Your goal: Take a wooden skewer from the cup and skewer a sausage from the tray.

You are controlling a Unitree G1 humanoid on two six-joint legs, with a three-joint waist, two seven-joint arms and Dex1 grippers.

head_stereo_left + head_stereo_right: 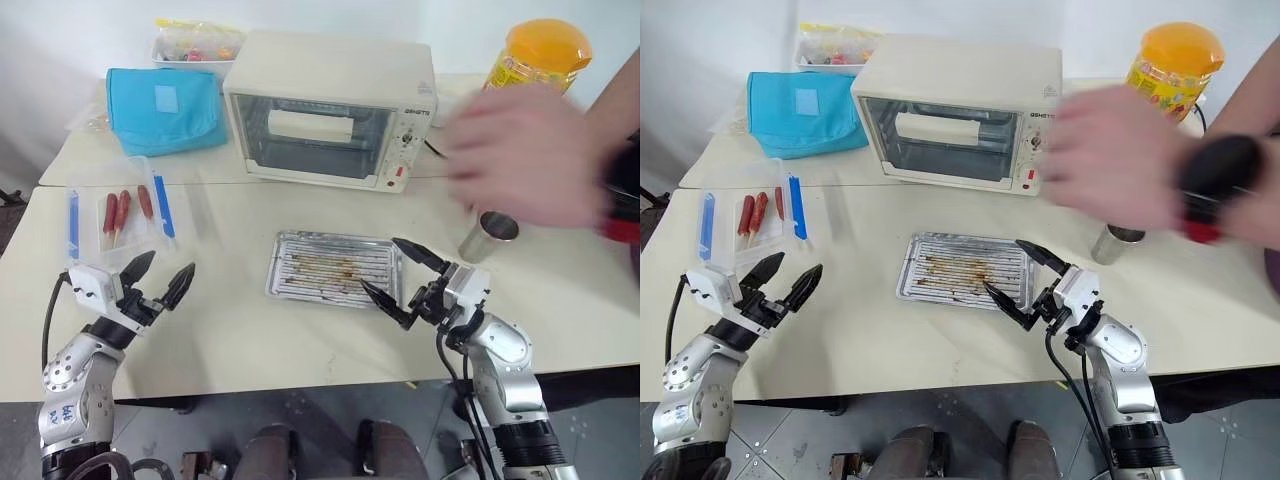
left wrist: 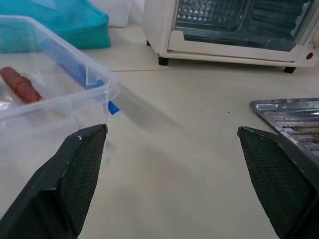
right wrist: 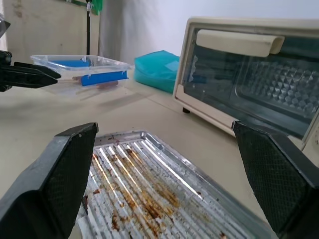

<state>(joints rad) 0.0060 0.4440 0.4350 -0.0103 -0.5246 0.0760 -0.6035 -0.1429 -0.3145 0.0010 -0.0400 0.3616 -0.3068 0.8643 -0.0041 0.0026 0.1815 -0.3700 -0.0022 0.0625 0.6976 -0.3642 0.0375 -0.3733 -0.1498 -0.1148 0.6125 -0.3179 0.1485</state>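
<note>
Both grippers hold nothing, fingers spread wide: the left gripper (image 1: 160,279) near the clear plastic box (image 1: 80,215), the right gripper (image 1: 400,280) over the stained tray (image 1: 300,265). The steel cup (image 1: 487,236) stands right of the tray, under a person's blurred hand (image 1: 525,155).

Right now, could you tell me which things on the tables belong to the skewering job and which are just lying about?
For the job:
cup, under a person's hand
tray, bare of sausages
clear box holding sausages
left claw and right claw, both open

Lying about:
toaster oven
blue pouch
candy jar
</note>
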